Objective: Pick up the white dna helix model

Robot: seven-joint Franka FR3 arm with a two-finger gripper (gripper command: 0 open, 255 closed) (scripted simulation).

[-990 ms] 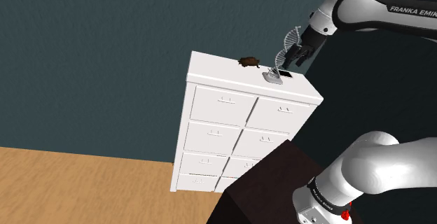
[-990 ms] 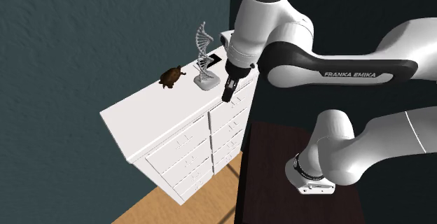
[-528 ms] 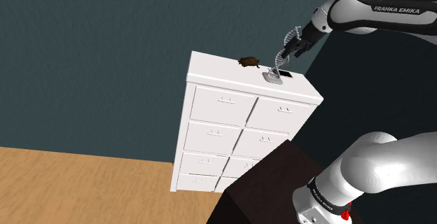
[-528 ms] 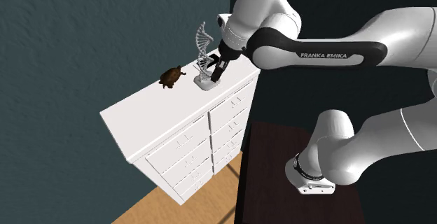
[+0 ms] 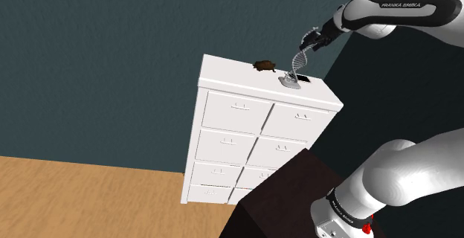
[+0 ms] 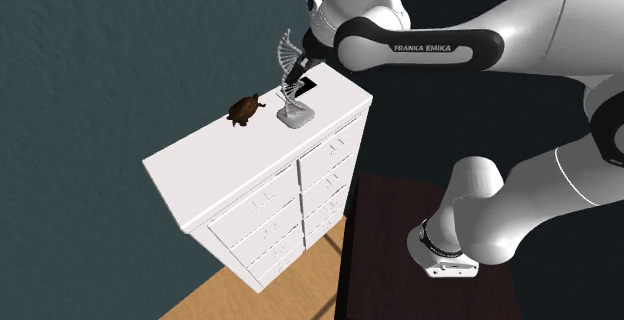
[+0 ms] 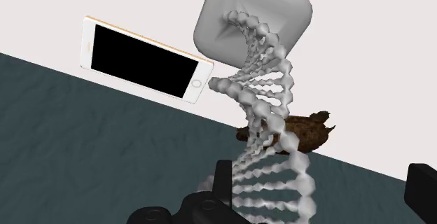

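The pale grey DNA helix model [image 5: 297, 64] stands upright on its square base on top of the white dresser [image 5: 230, 73], beside a phone. In the second exterior view the helix [image 6: 289, 68] rises over the dresser top [image 6: 210, 163]. My black gripper [image 5: 308, 42] hovers at the helix's upper end, coming from the arm's side [image 6: 300, 65]. In the wrist view the gripper [image 7: 322, 187] is open. The upper coils of the helix [image 7: 269, 166] lie between the fingers, close to one fingertip [image 7: 223, 180] and well apart from the other. Neither finger clasps it.
A small brown turtle figure [image 5: 264, 66] sits on the dresser behind the helix [image 6: 243, 108]. A white-rimmed phone [image 7: 143, 60] lies flat by the helix's base. The dark box stand [image 5: 282, 199] is below the dresser's front, over a wooden floor [image 5: 74, 192].
The gripper has risen from beside the dresser's edge, level with the helix's base, up to the helix's top. The helix, phone and turtle have not moved.
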